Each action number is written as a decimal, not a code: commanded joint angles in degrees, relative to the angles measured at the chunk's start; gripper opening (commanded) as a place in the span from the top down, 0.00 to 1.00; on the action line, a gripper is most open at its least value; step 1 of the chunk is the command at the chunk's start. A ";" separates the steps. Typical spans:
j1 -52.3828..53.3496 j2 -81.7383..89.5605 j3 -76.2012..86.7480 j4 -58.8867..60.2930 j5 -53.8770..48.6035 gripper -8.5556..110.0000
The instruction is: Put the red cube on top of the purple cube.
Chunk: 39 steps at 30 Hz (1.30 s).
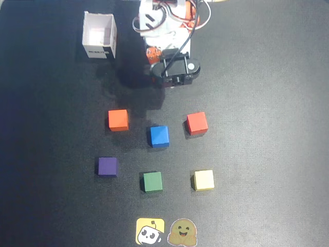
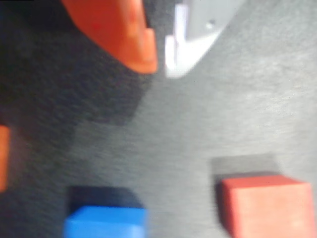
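Note:
The red cube (image 1: 197,123) sits on the black mat right of centre in the overhead view. It also shows in the wrist view (image 2: 267,206) at the lower right. The purple cube (image 1: 107,166) sits at the lower left of the group, out of the wrist view. My gripper (image 1: 154,57) is tucked under the arm at the top of the overhead view, well behind the cubes. In the wrist view my gripper (image 2: 161,64) has an orange finger (image 2: 124,29) and a white finger (image 2: 198,29) with the tips almost together, holding nothing.
An orange cube (image 1: 117,119), a blue cube (image 1: 159,136), a green cube (image 1: 152,181) and a yellow cube (image 1: 204,180) lie around them. The blue cube (image 2: 106,220) and the orange cube (image 2: 2,158) show in the wrist view. A white open box (image 1: 99,36) stands back left.

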 commanded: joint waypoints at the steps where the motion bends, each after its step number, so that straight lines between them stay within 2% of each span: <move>1: 4.04 0.53 -0.35 0.09 0.09 0.92; 3: 4.04 0.53 -0.35 0.09 -0.88 0.92; 14: 1.85 0.53 -0.35 0.18 8.35 0.92; 22: -4.04 0.62 -1.14 -4.22 8.70 0.91; 27: -7.21 -1.05 -2.99 -5.27 8.70 0.87; 39: -11.43 -39.20 -23.03 -14.59 8.53 0.76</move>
